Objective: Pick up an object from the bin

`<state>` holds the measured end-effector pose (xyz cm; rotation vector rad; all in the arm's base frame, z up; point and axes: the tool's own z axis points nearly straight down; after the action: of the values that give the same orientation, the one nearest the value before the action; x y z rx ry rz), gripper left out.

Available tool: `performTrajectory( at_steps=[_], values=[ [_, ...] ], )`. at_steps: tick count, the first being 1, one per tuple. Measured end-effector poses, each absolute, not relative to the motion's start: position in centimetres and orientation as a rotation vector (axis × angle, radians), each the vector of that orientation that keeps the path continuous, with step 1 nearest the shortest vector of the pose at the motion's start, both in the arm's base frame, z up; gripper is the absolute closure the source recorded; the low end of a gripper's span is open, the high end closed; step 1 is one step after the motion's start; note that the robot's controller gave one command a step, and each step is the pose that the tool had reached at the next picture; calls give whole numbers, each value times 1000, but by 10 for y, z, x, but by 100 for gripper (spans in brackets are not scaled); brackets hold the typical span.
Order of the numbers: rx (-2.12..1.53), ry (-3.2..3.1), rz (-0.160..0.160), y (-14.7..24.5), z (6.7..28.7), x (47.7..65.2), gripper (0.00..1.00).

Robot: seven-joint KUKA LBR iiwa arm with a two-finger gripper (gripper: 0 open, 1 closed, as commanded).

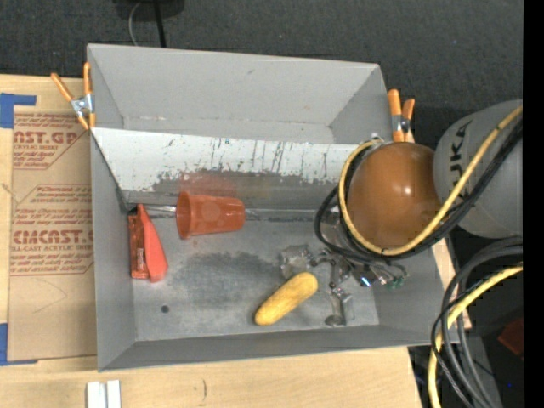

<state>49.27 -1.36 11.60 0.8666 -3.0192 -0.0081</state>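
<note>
A yellow corn cob [285, 299] lies tilted on the bin floor near the front, right of the middle. My gripper [319, 284] is low in the bin's right part, at the cob's right end. It is open, with one metal finger [296, 258] behind that end and the other [337, 311] in front and to the right of it. Whether a finger touches the cob I cannot tell.
An orange plastic cup [210, 214] lies on its side near the back wall, left of the middle. An orange-red wedge-shaped thing [146, 246] rests against the left wall. The arm's brown dome and cables hang over the right side of the bin.
</note>
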Motion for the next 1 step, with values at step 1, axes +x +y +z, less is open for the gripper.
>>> performTrajectory(
  at_steps=[1],
  values=[
    [754,-3055,5,-2,114,502,0]
  ],
)
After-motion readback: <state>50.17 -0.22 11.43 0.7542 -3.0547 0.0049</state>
